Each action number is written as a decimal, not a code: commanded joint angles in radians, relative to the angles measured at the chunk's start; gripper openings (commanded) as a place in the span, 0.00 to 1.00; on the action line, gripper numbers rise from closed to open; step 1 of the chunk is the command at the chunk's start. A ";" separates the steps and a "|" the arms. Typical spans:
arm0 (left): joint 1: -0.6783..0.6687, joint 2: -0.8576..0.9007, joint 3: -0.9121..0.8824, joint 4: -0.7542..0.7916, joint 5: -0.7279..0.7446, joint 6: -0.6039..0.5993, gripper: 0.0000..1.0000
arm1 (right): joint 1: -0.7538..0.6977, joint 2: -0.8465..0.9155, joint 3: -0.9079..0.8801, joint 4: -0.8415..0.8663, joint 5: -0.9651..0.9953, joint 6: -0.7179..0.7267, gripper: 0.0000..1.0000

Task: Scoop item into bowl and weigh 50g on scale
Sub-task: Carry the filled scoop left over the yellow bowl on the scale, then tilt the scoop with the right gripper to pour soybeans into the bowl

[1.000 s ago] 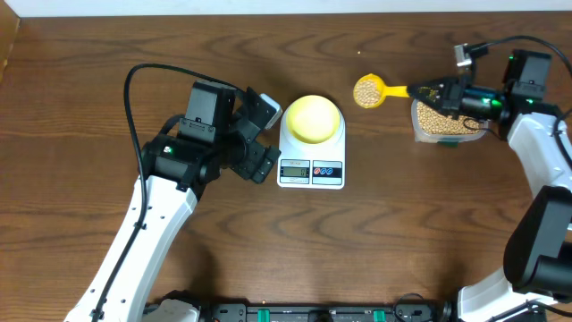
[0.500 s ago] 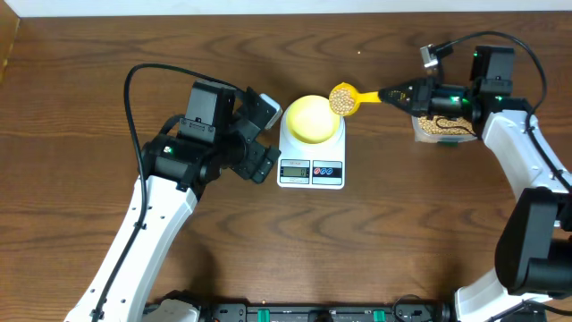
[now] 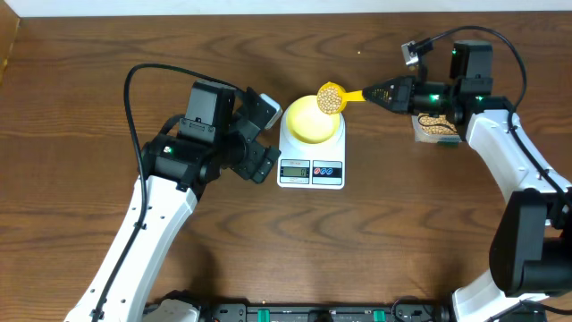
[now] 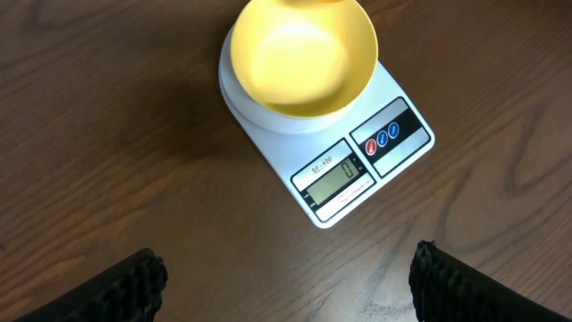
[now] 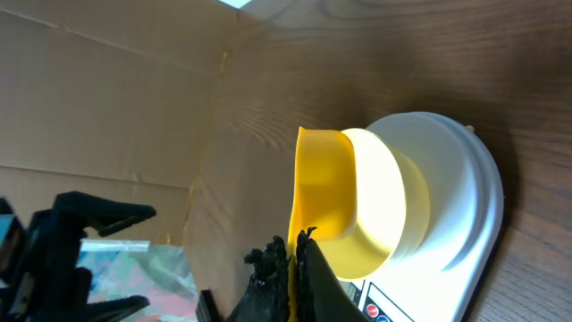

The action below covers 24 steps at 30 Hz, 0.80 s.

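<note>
The right claw (image 3: 386,90) pinches a yellow scoop (image 3: 356,93) of beans (image 3: 330,98) over the rim of the pale-yellow bowl (image 3: 307,121), which sits on the scale (image 3: 311,170). The left claw (image 4: 290,284) hangs spread wide beside the scale.

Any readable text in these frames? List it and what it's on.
"SF-400": printed on the scale, just above its LCD.
"0": on the LCD, faint.
Too small to read: the button icons and the print under the LCD.
No text on the bowl or the scoop.

Robotics lab bench, wood-grain table (image 3: 402,233), cabled left arm (image 3: 152,224), right arm (image 3: 514,161), cardboard screen (image 5: 107,98) alongside
</note>
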 commanded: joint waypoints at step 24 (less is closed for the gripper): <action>0.000 -0.006 -0.014 -0.002 0.016 0.017 0.89 | 0.129 0.009 -0.005 0.018 0.206 -0.298 0.01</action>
